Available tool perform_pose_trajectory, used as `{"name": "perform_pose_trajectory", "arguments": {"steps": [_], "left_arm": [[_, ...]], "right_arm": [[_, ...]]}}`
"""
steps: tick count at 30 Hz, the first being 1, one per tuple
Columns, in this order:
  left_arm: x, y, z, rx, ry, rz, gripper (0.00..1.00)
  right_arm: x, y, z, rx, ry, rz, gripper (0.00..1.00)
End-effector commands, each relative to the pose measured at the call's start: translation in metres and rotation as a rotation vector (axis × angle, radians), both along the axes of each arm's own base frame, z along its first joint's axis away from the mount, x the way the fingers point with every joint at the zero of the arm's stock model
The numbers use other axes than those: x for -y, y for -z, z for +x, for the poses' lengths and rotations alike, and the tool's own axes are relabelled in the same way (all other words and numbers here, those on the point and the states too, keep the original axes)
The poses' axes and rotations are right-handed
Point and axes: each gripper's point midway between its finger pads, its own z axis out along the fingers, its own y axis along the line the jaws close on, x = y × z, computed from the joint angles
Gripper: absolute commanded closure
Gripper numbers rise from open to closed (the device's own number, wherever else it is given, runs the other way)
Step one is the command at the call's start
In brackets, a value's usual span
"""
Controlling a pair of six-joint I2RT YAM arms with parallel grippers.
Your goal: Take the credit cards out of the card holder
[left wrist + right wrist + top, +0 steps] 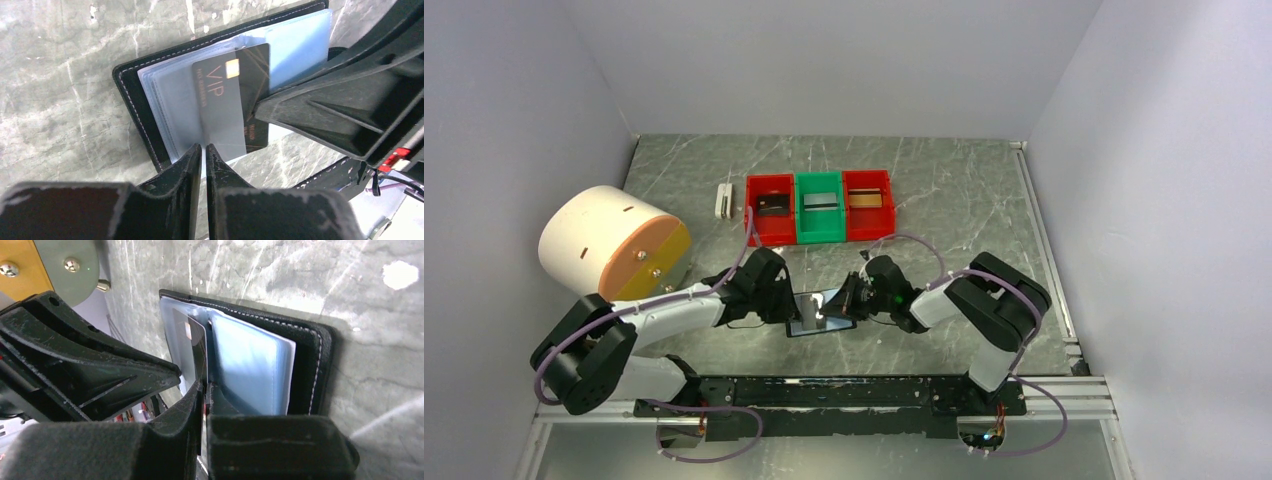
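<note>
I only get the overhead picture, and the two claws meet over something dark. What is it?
Observer: An open black card holder, with a dark card marked VIP partway out of a clear sleeve.
Visitor: What grips the card?
Observer: The right claw, shut on its edge.
Visitor: And the other?
Observer: The left claw is nearly shut and empty, its tips resting on the card holder.

Card holder: black stitched bifold, open, lying flat, bluish sleeves upward | VIP credit card: black, gold chip, partly out of sleeve
</note>
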Motion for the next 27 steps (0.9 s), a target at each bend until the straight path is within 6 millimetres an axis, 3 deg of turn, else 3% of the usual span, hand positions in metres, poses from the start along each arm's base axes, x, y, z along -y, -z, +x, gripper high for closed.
{"name": "perform_pose_trajectory", "arguments": {"steps": [1,7,13,20,27], "left_arm": [[-0.018,0.01,-0.009,-0.01,-0.026,0.076,0.84],[-0.009,0.007,-0.007,0.005,-0.006,0.03,0.84],[-0.01,0.01,-0.007,-0.006,0.006,0.06,0.85],[-0.013,0.017,-0.01,-0.024,0.009,0.084,0.86],[-0.011,0.017,-0.011,-0.025,0.023,0.086,0.88]], "right_arm": [[0.019,0.005,0.005,0.037,0.059,-0.083,1.0],[0.02,0.001,-0.001,0.024,0.03,-0.082,1.0],[0.011,-0.003,0.0,0.009,0.03,-0.022,0.85],[0.005,-0.001,0.002,-0.015,0.039,0.019,0.8],[0.006,0.01,0.0,-0.038,0.05,0.012,0.69]]}}
